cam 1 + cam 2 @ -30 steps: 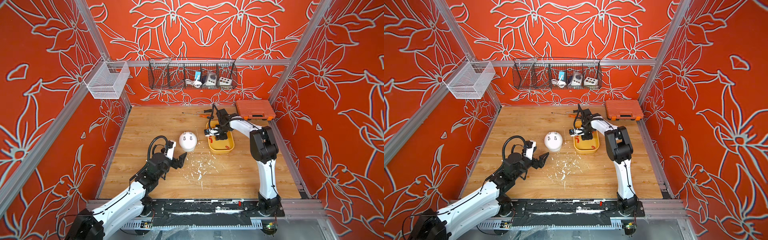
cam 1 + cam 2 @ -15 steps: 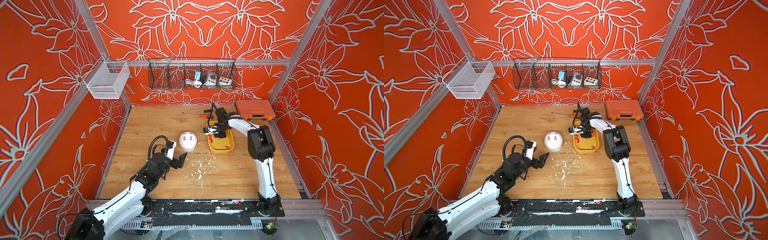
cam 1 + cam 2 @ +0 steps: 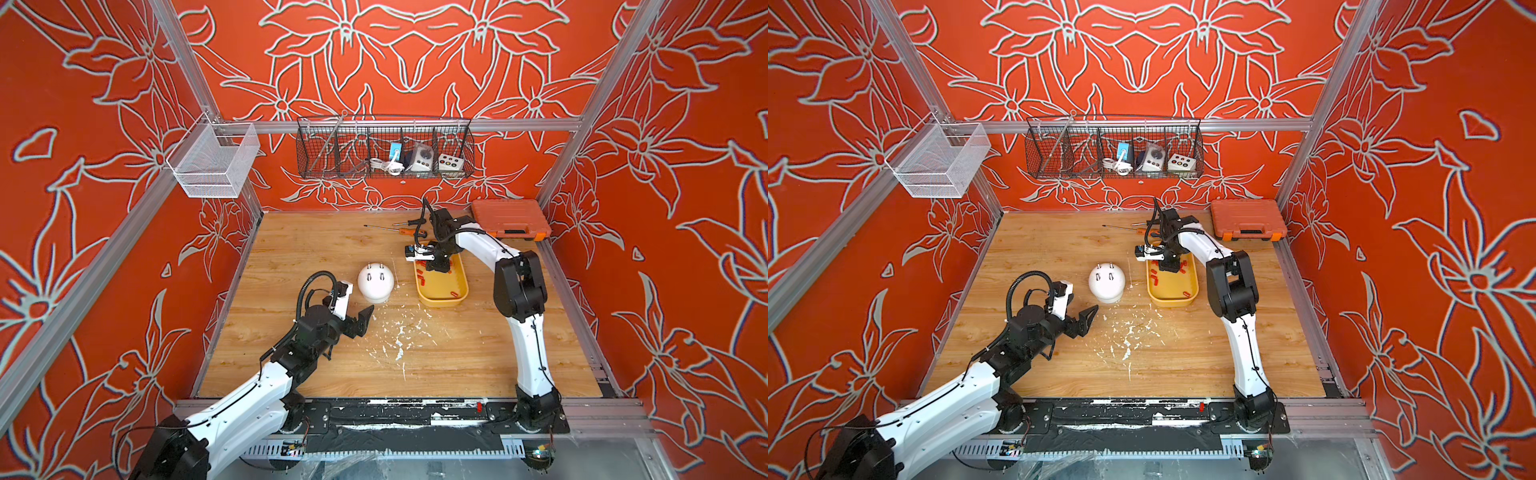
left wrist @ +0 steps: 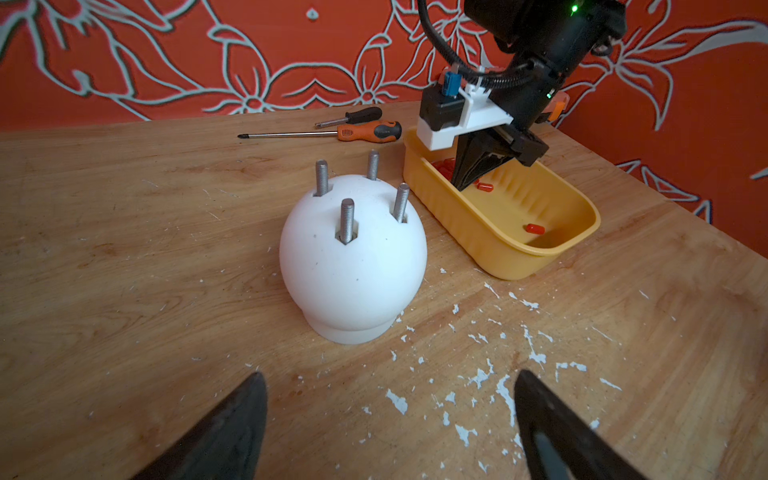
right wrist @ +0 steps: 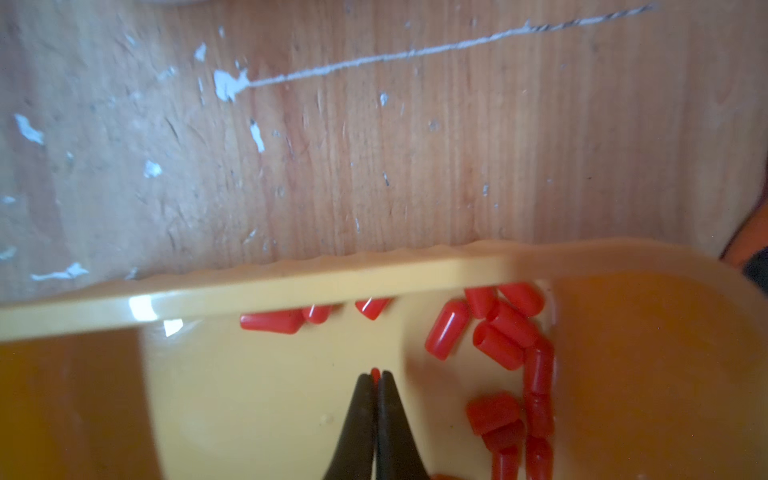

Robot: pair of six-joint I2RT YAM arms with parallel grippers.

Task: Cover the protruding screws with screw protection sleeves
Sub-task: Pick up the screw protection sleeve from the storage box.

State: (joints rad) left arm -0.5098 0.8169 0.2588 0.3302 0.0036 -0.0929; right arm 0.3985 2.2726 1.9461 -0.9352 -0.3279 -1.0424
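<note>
Left gripper (image 4: 388,378) hovers near the tabletop's (image 3: 457,353) front edge, jaws wide apart and empty. Mid-tabletop, the white dome (image 4: 353,266) carries four protruding screws (image 4: 347,220), all bare. Beyond, in the yellow tray (image 4: 540,257) beside the dome, the right gripper (image 5: 376,376) pinches one screw protection sleeve (image 5: 375,373) by its tip: the pickup step. The next move calls for a clean lift and aligning the open end over a screw.

Right gripper (image 3: 439,268) in yellow tray (image 3: 448,287), red sleeves (image 3: 420,273) inside
</note>
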